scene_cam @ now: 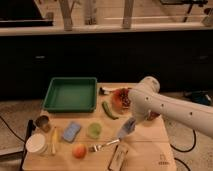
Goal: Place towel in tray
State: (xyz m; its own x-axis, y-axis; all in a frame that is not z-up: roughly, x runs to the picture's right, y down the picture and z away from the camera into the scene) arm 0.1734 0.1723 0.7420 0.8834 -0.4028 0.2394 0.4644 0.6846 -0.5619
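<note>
The small pale grey-blue shape at the right of the wooden table, just past the fork's tip, is my gripper's fingers. My gripper (pixel 133 121) is at the end of the white arm that comes in from the right. It hangs well above the table. The green tray (pixel 52 98) stands empty at the table's back left, well away from the gripper.
Between gripper and tray lie a green vegetable (pixel 110 110), a green cup (pixel 94 130) and a blue sponge (pixel 71 131). A red bowl (pixel 120 98) sits behind the arm. A fork (pixel 103 145), an orange fruit (pixel 79 150), a white cup (pixel 36 143) and a metal cup (pixel 42 121) fill the front left.
</note>
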